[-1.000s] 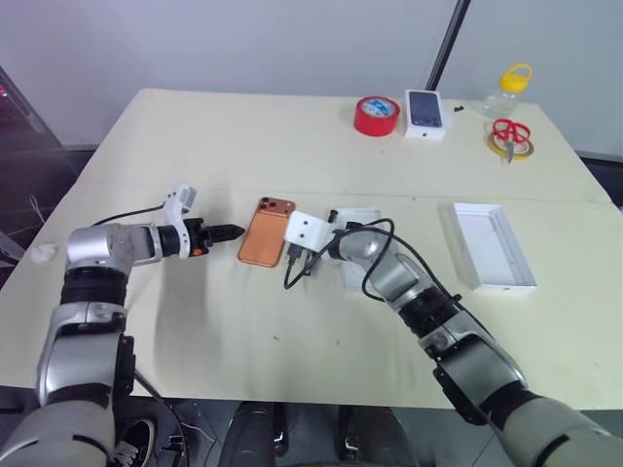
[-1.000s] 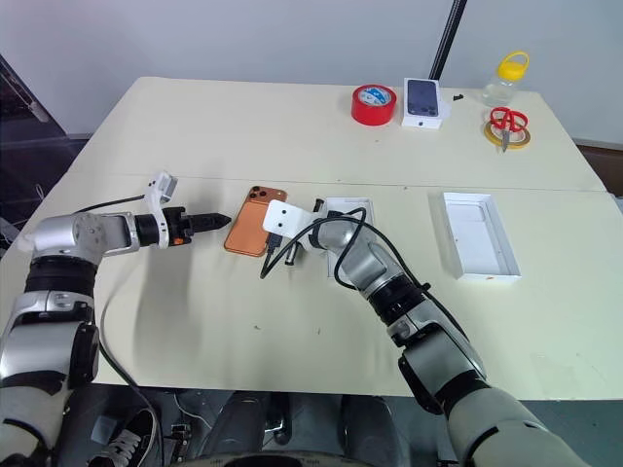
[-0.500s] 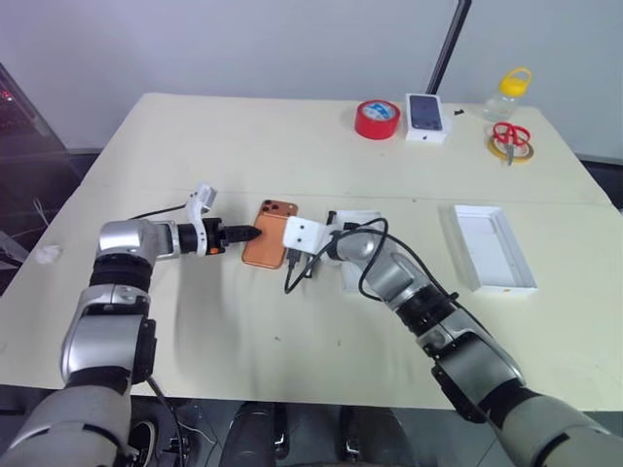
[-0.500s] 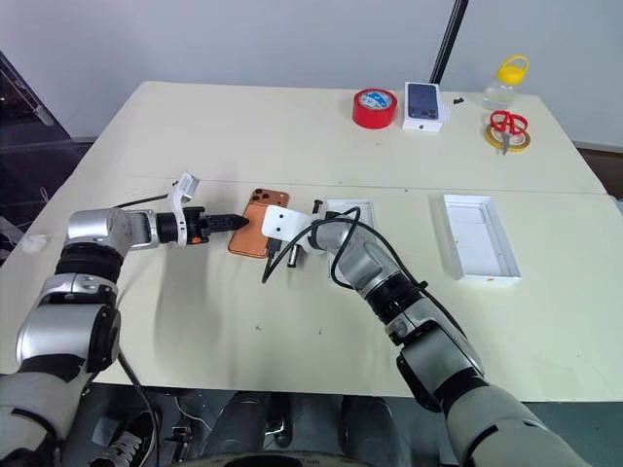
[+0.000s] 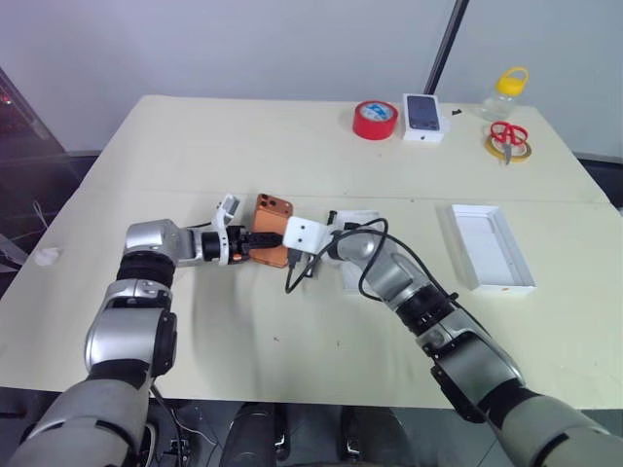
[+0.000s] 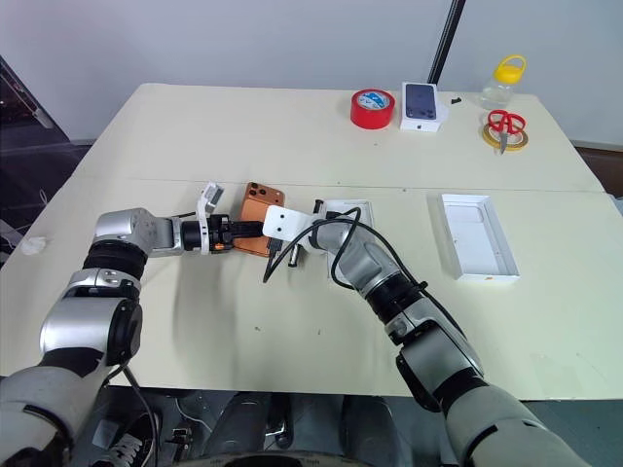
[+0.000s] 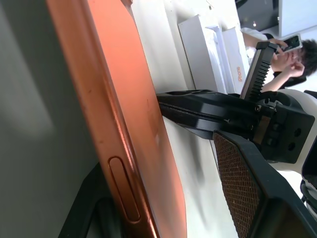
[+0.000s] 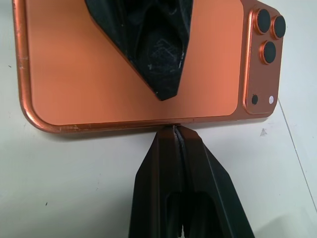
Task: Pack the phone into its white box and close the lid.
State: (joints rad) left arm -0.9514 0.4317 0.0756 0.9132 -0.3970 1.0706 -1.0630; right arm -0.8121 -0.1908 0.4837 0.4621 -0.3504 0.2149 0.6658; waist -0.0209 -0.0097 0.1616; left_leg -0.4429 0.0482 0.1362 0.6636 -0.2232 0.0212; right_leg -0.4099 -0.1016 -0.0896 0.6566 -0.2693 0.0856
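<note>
1. Phone (image 5: 272, 231) sits orange back up near the middle of the bench (image 5: 243, 136), camera cluster toward the far edge; part of it is hidden by my tools.
2. My left tool (image 5: 261, 238) comes in from the left edge side, with one black finger (image 8: 148, 39) lying over the phone's back and the other under its edge, so the phone's side edge is between the two. I read it as not grasping the phone. In the left wrist view the phone edge (image 7: 124, 148) looks tilted up off the bench.
3. My right tool (image 8: 179, 136) is clenched with nothing in it, fingers pressed together, tips touching the phone's long edge on the side nearer the right of the bench.
4. White box (image 5: 492, 245) lies open side up near the right edge of the bench, well apart from the phone.
5. Another white piece (image 5: 358, 216) lies just beyond my right wrist, mostly hidden by the arm; can't tell if it's the lid.
6. Along the far edge of the bench: red tape roll (image 5: 376, 119), small white box with a dark phone picture (image 5: 424, 114), bottle with a yellow cap (image 5: 507, 89), red-handled scissors (image 5: 508, 133) lying on a yellow ring.
7. A black cable (image 5: 321, 248) loops off my right wrist, over the bench.
</note>
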